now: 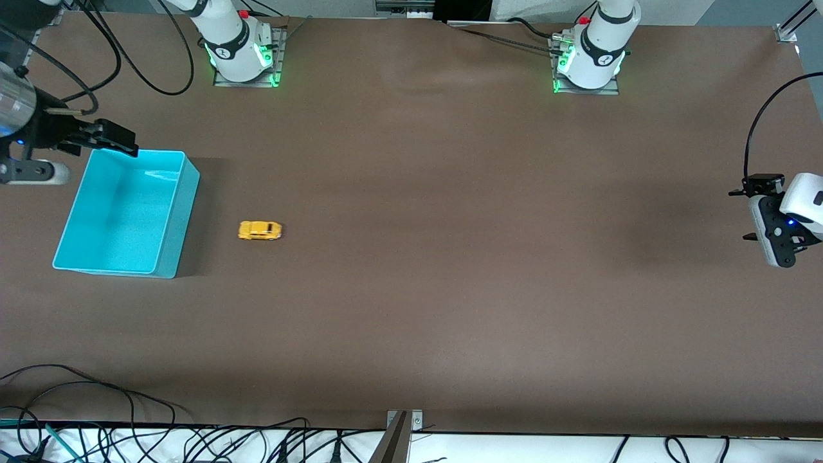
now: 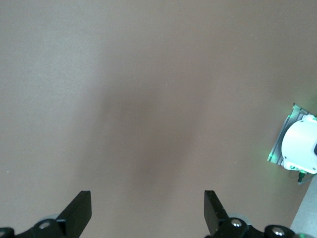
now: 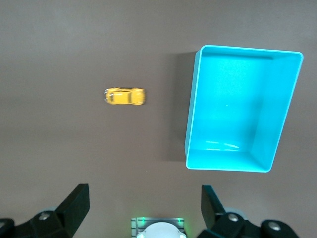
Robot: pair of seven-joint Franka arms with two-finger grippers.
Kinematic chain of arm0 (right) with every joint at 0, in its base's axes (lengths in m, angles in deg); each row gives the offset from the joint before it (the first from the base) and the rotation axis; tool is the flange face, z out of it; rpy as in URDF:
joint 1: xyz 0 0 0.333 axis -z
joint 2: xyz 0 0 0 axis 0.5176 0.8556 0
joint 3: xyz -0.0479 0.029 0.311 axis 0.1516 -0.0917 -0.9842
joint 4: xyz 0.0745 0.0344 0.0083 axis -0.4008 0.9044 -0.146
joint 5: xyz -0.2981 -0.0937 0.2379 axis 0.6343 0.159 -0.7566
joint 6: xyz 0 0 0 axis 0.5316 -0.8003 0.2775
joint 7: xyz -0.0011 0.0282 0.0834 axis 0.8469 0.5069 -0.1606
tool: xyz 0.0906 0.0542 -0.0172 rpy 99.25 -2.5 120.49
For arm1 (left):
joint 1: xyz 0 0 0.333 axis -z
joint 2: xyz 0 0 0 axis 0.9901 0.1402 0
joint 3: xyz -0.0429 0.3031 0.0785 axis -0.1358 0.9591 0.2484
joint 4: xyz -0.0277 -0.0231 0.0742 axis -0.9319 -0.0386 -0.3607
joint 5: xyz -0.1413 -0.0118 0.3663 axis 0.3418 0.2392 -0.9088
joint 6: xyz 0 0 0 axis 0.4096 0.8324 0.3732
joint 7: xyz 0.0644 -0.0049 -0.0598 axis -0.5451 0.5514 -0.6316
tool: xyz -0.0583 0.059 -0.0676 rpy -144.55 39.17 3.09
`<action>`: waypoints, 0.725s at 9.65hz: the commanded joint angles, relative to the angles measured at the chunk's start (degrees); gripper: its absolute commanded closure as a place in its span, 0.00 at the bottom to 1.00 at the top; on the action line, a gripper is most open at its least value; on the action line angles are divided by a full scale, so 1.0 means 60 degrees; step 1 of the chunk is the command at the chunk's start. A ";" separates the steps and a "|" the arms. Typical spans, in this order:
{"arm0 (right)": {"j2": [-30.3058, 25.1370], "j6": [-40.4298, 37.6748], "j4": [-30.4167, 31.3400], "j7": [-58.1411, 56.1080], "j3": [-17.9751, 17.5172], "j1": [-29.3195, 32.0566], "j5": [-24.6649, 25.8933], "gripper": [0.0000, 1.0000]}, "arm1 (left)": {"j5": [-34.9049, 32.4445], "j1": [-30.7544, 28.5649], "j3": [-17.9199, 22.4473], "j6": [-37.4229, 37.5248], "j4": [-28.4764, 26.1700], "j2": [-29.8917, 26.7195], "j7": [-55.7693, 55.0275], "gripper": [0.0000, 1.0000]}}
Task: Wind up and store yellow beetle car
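**Car untouched, both arms moving high**

Car first: the yellow beetle car (image 1: 260,230) sits on its wheels on the bare table (image 1: 450,289), just beside the turquoise bin (image 1: 168,257) and clear of its wall, toward the right arm's end. The bin is empty.

The right end effector (image 1: 112,139) moves over the bin's rim that lies farther from the front camera, fingers spread apart and holding nothing. The left end effector (image 1: 749,215) moves over the table's other end, also apart and empty.

The step in hand looks like the first reach, best made by the right arm, which is closest. It should come down over the car with fingers straddling the body across its width, gripping the sides rather than the wheels, so the car can be drawn backward along the table to wind it.
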 commanded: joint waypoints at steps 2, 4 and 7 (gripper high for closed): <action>0.0387 0.1518 0.1194 -0.3323 0.0019 -0.0022 -0.0195 0.00 | -0.0034 0.0387 -0.0049 0.0453 0.0049 -0.0558 -0.1563 0.00; 0.0344 0.2996 0.2570 -0.5813 0.0019 -0.0022 -0.0195 0.00 | -0.0034 0.0476 -0.0618 0.0600 0.0049 -0.1025 -0.3200 0.00; 0.0416 0.5368 0.4446 -0.9913 0.0019 -0.0008 -0.0195 0.00 | -0.0034 0.0461 -0.1483 0.0834 0.0049 -0.1554 -0.6349 0.00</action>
